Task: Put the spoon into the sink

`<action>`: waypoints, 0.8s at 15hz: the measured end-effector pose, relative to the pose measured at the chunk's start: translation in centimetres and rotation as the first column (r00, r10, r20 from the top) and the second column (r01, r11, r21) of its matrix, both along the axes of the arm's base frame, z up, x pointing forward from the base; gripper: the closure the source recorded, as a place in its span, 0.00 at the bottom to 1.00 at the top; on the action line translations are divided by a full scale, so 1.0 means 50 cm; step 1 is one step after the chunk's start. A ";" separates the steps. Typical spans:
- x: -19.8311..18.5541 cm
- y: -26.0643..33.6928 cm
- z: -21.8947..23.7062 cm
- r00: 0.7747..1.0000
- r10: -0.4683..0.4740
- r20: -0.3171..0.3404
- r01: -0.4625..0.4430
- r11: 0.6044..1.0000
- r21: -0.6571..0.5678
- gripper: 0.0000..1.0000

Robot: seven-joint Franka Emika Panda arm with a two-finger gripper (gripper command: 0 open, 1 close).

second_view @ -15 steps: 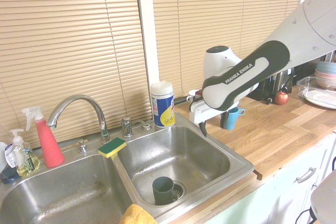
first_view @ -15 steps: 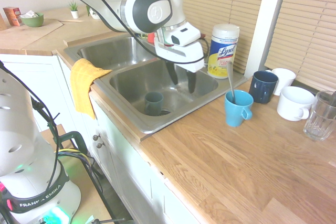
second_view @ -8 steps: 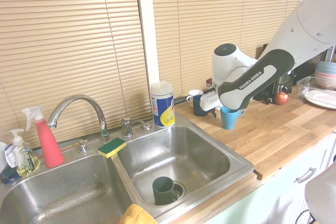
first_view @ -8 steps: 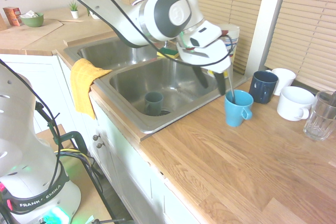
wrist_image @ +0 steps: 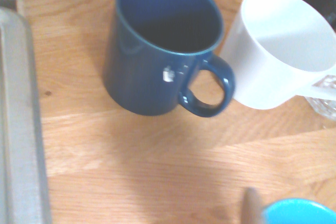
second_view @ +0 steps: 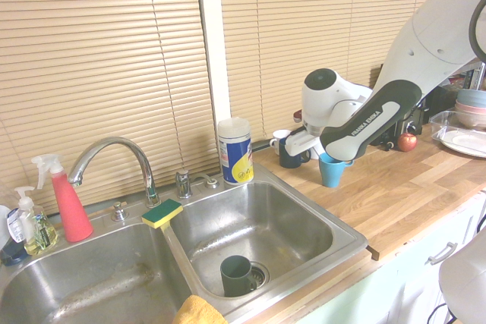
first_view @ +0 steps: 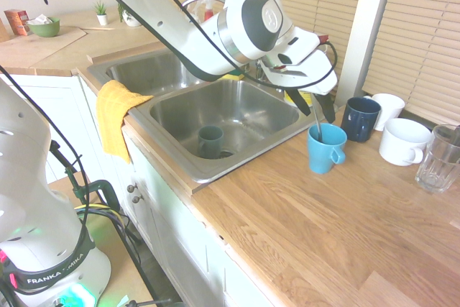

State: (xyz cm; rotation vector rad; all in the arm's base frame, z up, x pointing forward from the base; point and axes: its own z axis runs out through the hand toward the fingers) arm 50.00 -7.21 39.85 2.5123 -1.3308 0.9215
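A: We found the end effector [first_view: 317, 109] hanging over the back right corner of the right basin, angled downward beside the light blue mug [first_view: 324, 147]. Its two dark fingers [first_view: 328, 107] stood spread apart with nothing between them, so we logged it as released.

B: And the spoon [first_view: 315, 121]?

A: We saw it standing in the light blue mug, bowl down and handle leaning up toward the spread fingers. The handle top sat close to them; we could not tell from either outside view whether it lay between them or just beside them. We saw no grip on it.

B: Where was the mug relative to the sink [first_view: 215, 167]?

A: On the wooden tabletop [first_view: 338, 228], just beside the sink's right rim. The spoon was therefore outside the sink. The right basin held only a dark grey cup [first_view: 210, 141] near the drain.

B: What else did we record on the tabletop?

A: A navy mug [wrist_image: 157, 51] behind the blue one, two white mugs [first_view: 404, 140] beyond it and a clear glass [first_view: 438, 157] at the far edge. The wrist view showed the navy mug upright and empty, handle facing the camera, with a white mug touching or nearly touching it.

B: Around the sink?

A: A yellow cloth [first_view: 116, 116] draped over the front edge at the divider, a yellow-green sponge [second_view: 162, 213] on the back of the divider, a wipes canister [second_view: 235, 150] behind the right basin, and a red spray bottle [second_view: 67, 202] left of the tap [second_view: 114, 158].
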 end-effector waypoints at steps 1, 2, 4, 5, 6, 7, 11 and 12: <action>0.001 0.006 0.001 1.000 0.003 0.006 -0.003 1.000 -0.006 1.00; 0.002 0.013 0.002 1.000 0.005 0.010 -0.005 1.000 -0.007 1.00; 0.005 0.017 0.005 1.000 0.008 0.013 -0.008 1.000 -0.008 1.00; 0.007 0.016 0.008 1.000 0.007 0.016 -0.007 1.000 -0.009 1.00; 0.008 0.016 0.010 1.000 0.006 0.018 -0.006 1.000 -0.010 1.00; 0.009 0.015 0.011 1.000 0.004 0.018 -0.003 1.000 -0.009 1.00; 0.015 0.012 0.021 1.000 -0.008 0.028 0.008 1.000 -0.002 1.00; 0.016 0.012 0.020 1.000 -0.008 0.027 0.008 1.000 -0.002 1.00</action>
